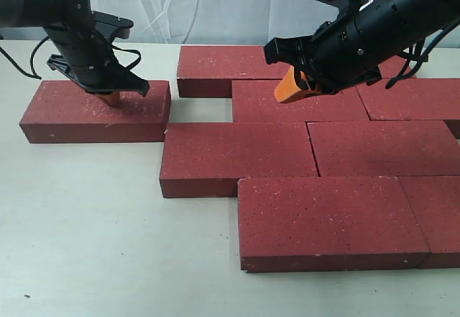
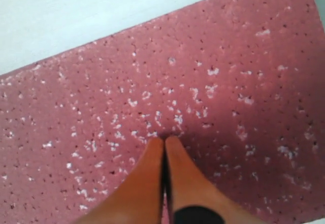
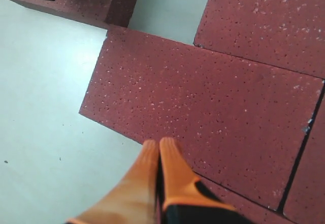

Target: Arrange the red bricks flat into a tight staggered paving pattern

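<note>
One red brick (image 1: 93,112) lies apart at the left. My left gripper (image 1: 112,100) is shut, its tips touching this brick's top (image 2: 213,82) with nothing held between the fingers (image 2: 152,168). To the right, several red bricks lie flat in staggered rows: a back one (image 1: 226,64), a second-row one (image 1: 298,105) and a third-row left one (image 1: 237,155). My right gripper (image 1: 287,90) hangs shut and empty above these rows. In the right wrist view its tips (image 3: 158,144) stand over the near edge of the third-row left brick (image 3: 203,102).
A brick-wide pocket of bare white table (image 1: 200,108) separates the lone brick from the second row. More bricks (image 1: 330,220) fill the front right, reaching the view's right edge. A white curtain (image 1: 215,4) hangs behind the table.
</note>
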